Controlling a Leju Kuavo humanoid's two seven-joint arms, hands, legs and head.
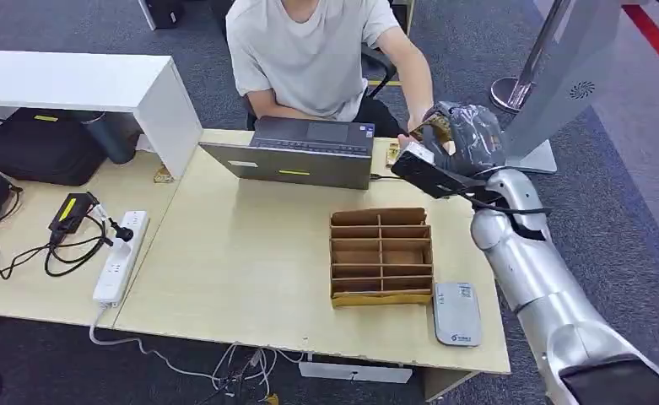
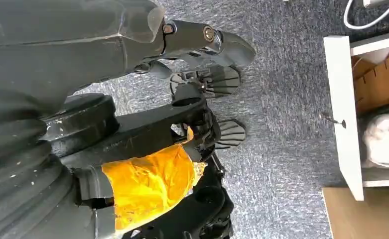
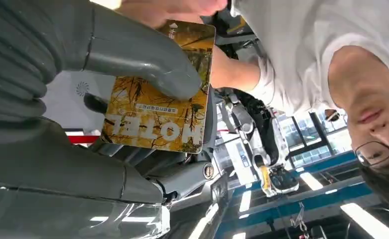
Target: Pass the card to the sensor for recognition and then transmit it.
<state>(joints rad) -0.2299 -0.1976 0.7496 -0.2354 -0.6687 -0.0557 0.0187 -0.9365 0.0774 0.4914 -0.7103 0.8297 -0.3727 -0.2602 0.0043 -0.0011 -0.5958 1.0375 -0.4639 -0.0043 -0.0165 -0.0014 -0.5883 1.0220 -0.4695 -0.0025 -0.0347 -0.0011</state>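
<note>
My right hand (image 1: 465, 135) is raised over the table's far right corner and pinches a yellow hotel card (image 1: 434, 126). In the right wrist view the thumb (image 3: 142, 59) presses on the card (image 3: 157, 99), with the darker fingers behind it. A seated person's hand (image 1: 412, 135) reaches to the card, and the person's fingers (image 3: 172, 7) touch its far end. The grey card sensor (image 1: 456, 314) lies flat on the table's near right corner, well below my hand. My left hand (image 2: 197, 45) hangs over the carpet with its fingers stretched out and holds nothing.
A laptop (image 1: 300, 152) stands in front of the person. A cardboard divider box (image 1: 380, 253) sits between the laptop and the sensor. A power strip (image 1: 121, 257) with cables lies at the left, by a white shelf (image 1: 81, 84). A grey kiosk stand (image 1: 562, 76) rises at the right.
</note>
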